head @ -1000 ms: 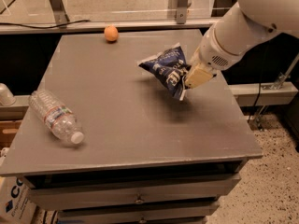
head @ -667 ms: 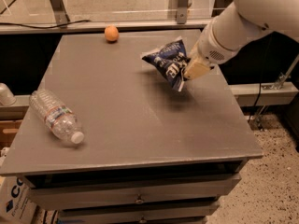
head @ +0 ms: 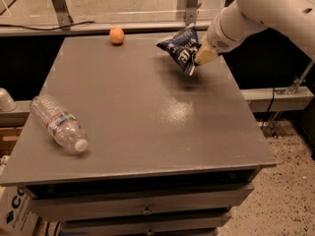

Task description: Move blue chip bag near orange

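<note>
Grey table (head: 147,112) fills most of the camera view, drawers under its front edge, speckled floor lower right, a metal rail and glass along the top; only one view to report.

White arm (head: 261,9) comes in from the upper right; gripper (head: 195,66) sits over the back right part of the table, pinching the blue chip bag (head: 179,47) by its right side; tan fingers are pressed onto the foil, and the bag hangs tilted, with a soft shadow on the tabletop below it, so it looks clear of the surface.

Orange (head: 116,35) rests at the back edge, upper middle-left of the frame, untouched; the bag is to its right, apart from it but roughly level with it in the frame.

Plastic bottle (head: 58,125) lies on its side at the left front, well apart from both, not involved.

Change against the earlier frames: the bag and gripper have climbed toward the top of the frame, away from the table's middle right and toward the back edge; the arm reaches further back too; the orange and bottle have not moved.

Meaning for the task: the carry is under way and the gap to the orange is closing, mostly in depth so far; what looks left is a shift leftward, then setting down and letting go beside the fruit; risk is nudging the orange so it rolls off the back.
</note>
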`<state>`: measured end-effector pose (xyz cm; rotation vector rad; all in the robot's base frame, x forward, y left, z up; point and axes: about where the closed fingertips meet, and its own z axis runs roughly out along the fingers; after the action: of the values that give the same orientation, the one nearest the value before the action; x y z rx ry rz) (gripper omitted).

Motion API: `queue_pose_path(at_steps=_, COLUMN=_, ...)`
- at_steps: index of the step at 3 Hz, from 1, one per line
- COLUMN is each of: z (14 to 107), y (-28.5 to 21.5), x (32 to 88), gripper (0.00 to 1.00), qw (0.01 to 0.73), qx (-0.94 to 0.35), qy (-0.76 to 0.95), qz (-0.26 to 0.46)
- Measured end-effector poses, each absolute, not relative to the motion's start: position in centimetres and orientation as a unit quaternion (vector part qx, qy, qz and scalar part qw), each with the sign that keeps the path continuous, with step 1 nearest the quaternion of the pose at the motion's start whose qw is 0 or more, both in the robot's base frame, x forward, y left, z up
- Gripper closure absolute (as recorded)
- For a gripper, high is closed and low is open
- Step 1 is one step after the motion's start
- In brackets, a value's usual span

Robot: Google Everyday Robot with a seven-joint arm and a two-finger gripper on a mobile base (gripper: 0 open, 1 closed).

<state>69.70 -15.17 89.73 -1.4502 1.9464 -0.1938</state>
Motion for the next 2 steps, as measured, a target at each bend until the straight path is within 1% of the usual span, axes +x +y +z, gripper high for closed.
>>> queue_pose_path(at_steps=1, z=89.8, y=-14.6, x=73.6, gripper=1.0, qw=0.367, qx=-0.547, qy=0.746, qz=-0.092)
queue_pose_path(at_steps=2, z=89.7, y=-12.5, x=76.8, gripper=1.0, qw=0.381, qx=-0.541, qy=0.742, qz=-0.103)
